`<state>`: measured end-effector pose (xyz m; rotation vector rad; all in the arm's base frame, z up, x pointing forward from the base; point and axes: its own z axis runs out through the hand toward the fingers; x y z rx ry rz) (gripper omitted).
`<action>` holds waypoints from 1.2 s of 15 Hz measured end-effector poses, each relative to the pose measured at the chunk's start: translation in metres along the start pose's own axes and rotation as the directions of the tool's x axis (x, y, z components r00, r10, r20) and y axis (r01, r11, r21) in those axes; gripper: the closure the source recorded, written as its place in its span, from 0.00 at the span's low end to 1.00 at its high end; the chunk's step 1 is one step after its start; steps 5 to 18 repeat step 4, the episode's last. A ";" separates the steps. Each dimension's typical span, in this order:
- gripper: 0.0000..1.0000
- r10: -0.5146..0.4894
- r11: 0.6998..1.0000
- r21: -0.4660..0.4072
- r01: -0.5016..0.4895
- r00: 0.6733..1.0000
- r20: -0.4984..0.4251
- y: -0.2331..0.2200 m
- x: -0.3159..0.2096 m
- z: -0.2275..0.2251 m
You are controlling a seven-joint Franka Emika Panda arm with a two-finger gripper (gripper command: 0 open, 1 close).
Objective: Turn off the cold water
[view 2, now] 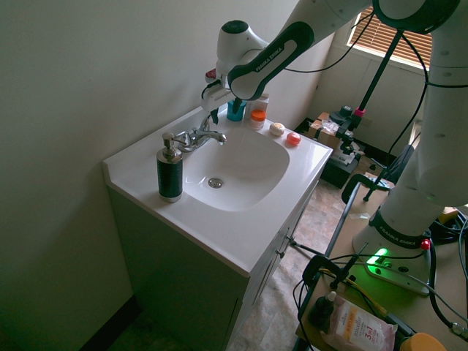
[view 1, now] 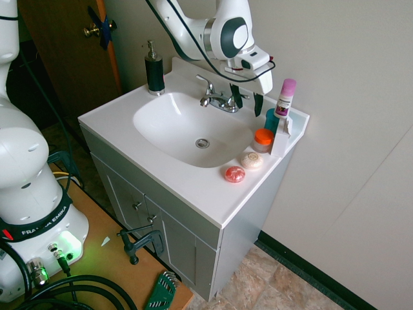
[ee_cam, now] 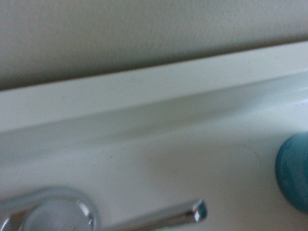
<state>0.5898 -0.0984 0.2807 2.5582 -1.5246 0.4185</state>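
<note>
The small chrome faucet (view 1: 218,99) stands at the back of the white sink (view 1: 161,139), and no stream of water shows from its spout. My gripper (view 1: 248,102) hangs open just over the counter at the faucet's right-hand lever, its two dark fingers spread on either side of the lever's tip. The second exterior view shows the same faucet (view 2: 199,137) with the gripper (view 2: 217,115) right behind it. Up close, the wrist view catches one chrome lever (ee_cam: 163,219) and the backsplash ledge (ee_cam: 144,91).
A black soap pump bottle (view 1: 154,70) stands left of the faucet. Right of the gripper are a teal cup (view 1: 271,119), a pink-capped bottle (view 1: 284,97), an orange-lidded jar (view 1: 262,139) and two round soaps (view 1: 242,166). The wall rises close behind.
</note>
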 end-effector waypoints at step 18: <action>0.00 -0.023 1.000 0.011 0.022 0.993 0.118 0.054 -0.045 -0.036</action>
